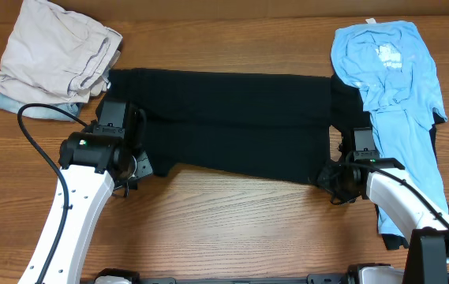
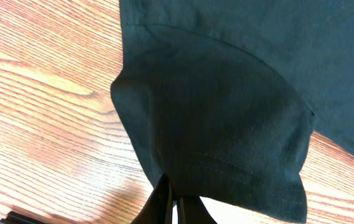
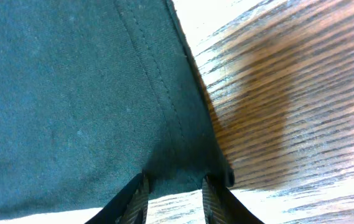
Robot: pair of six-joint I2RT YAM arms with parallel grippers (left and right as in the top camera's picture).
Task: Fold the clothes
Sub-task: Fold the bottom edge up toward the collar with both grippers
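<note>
Slippage threatens: my left gripper (image 2: 173,202) pinches only a thin hem of the black T-shirt (image 1: 224,118) and my right gripper is still closing on it, so uneven lifting skews the fold.

Matt black cloth garment (image 1: 232,122) on glossy wood-grain table (image 1: 232,229).

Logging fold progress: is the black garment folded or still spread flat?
Partly folded: the black cloth garment lies as a wide band with a crease along it, and its near-left corner is doubled over.

Your wooden table (image 1: 232,213) carries a black garment (image 1: 224,118) centre, beige clothes (image 1: 54,51) far left, blue shirt (image 1: 394,71) right
</note>
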